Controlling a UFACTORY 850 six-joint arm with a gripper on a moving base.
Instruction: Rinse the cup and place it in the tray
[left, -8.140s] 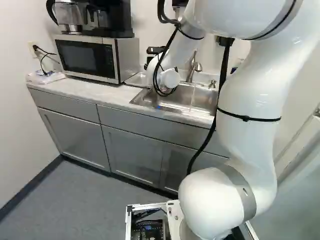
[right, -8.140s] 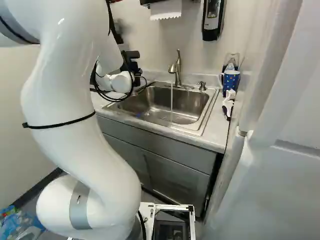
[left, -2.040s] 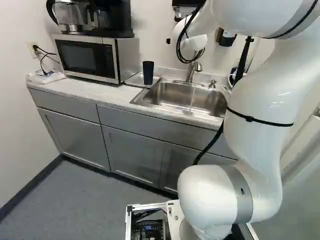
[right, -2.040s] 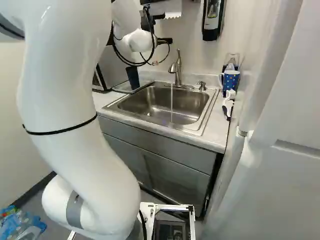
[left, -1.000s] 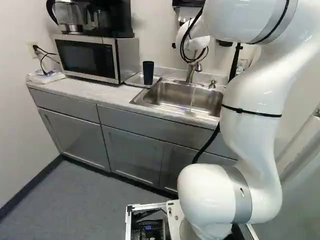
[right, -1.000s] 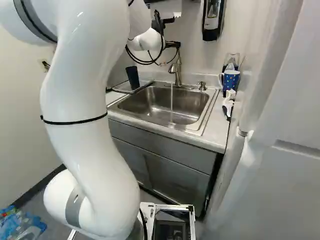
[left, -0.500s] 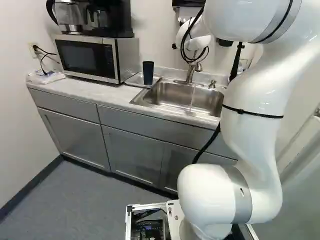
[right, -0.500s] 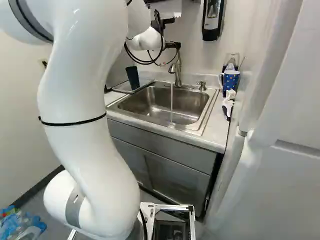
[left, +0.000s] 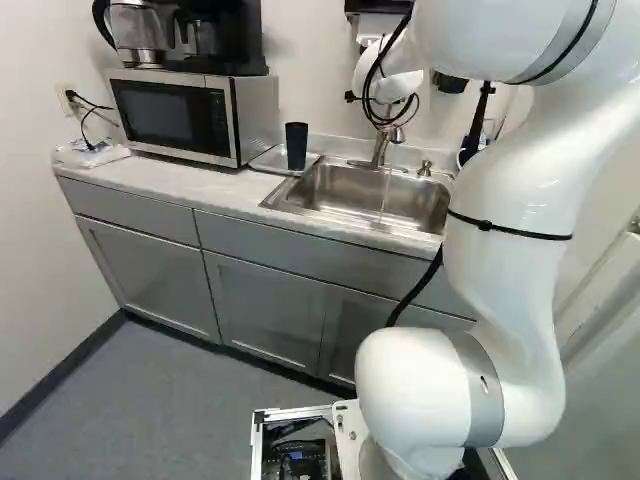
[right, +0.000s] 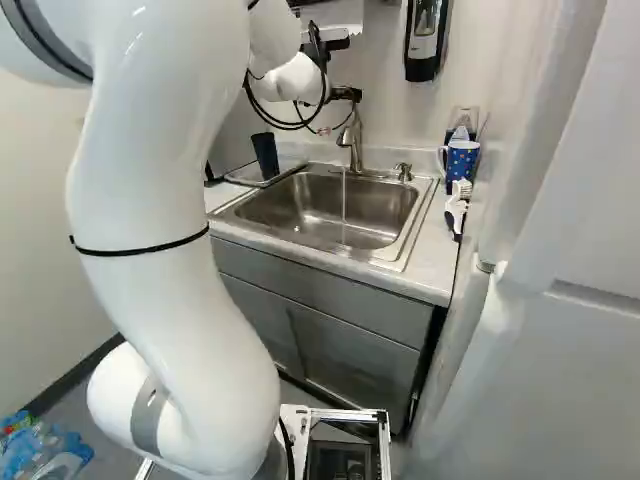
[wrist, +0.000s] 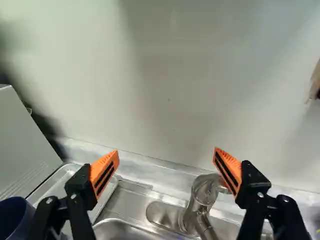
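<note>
Microwave (left: 160, 118), cut off in the wrist view, stands farthest left of the gripper (right: 348, 94). Nearer, left of and below it, the cup (left: 296, 146), also cropped there, stands in the tray (left: 264, 160). The fingers are spread wide; the right one partly hides the faucet (right: 356, 146), running into the sink (right: 300, 215) below.

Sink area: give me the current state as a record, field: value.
cup: dark, upright, in the tray
tray: on the counter, between microwave and sink
faucet: on, thin stream falling into the sink
gripper: open, holding nothing, close to the faucet
mug: blue with dots, beyond the sink's right side in the right base view
placement: done
rinse: cannot tell whether the cup was rinsed
</note>
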